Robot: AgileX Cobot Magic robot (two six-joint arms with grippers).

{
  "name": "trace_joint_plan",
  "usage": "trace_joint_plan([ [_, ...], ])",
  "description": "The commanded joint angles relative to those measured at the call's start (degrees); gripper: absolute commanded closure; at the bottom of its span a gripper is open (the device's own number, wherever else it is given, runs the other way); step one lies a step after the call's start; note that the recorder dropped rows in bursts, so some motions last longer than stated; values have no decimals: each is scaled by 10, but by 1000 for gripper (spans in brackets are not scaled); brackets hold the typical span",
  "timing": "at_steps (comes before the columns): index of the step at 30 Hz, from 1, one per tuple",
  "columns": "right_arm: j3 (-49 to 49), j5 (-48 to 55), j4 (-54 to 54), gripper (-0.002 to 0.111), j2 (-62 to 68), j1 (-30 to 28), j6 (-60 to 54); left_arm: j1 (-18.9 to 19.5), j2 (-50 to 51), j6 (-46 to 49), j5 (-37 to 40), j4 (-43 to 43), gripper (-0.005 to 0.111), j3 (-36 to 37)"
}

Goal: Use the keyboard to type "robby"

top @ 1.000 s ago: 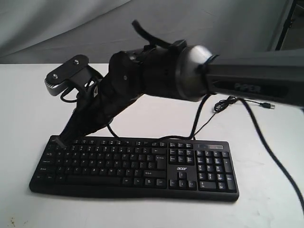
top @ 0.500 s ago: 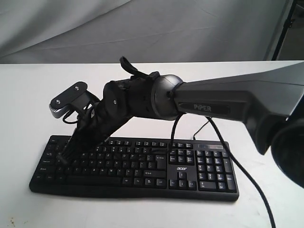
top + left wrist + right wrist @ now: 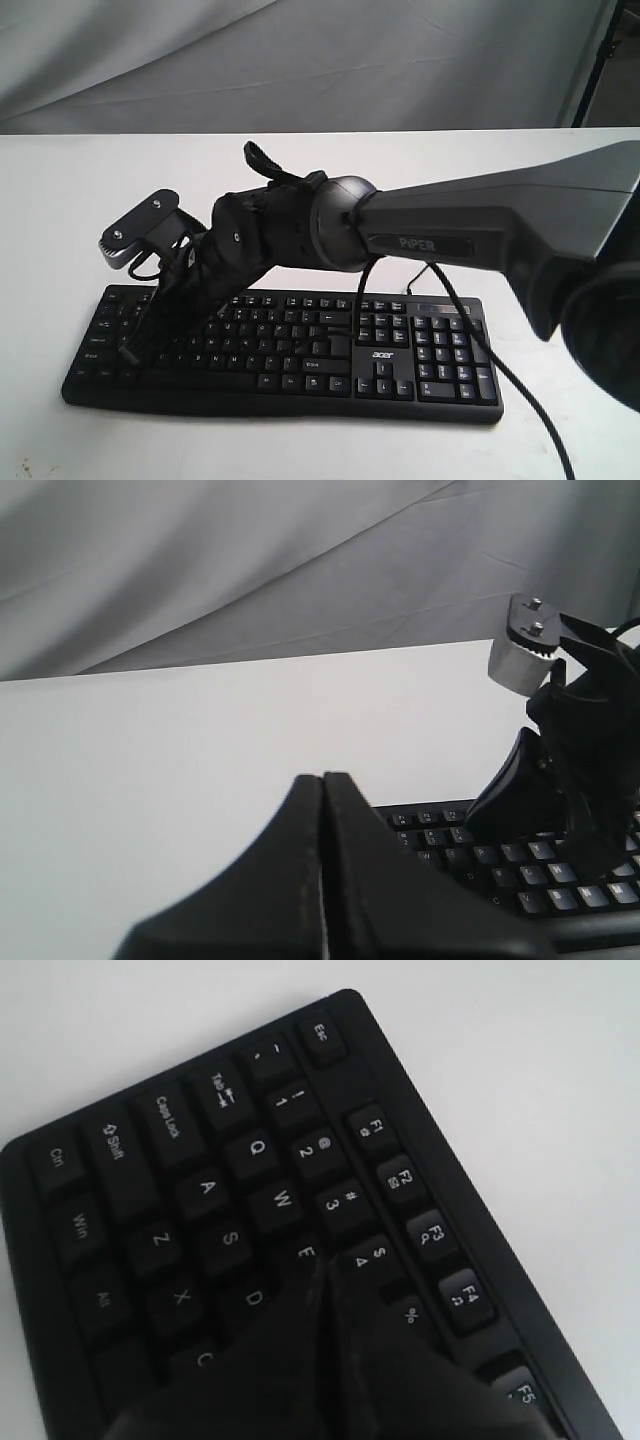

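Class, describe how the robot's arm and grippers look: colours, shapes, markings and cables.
The right arm is dark grey and angular, lettered PIPER, with a rounded grey joint and a black wrist. A silver-grey camera with two screws sits on it, and a black cable loops above. The right gripper and left gripper have black tapering fingers.

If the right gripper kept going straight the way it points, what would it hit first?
The keyboard: the shut right gripper points down at the letter keys, tip beside the E key. Whether it touches them is unclear.
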Motion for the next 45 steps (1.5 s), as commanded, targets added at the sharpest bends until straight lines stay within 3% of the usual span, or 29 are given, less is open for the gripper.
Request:
trace_joint_plan([
  [1,3,-20,-14,108,-2,2,-6,-4,-2,-2,-4,3,107,2],
  [31,5,-36,-12,108,23,2,-6,-4,-2,-2,-4,3,107,2],
  [39,6,-9,-31,108,-26,-1,-4,-4,-2,-2,-4,3,107,2],
  [45,95,-26,-30,108,-106,-20,0,-4,-2,-2,-4,3,107,2],
])
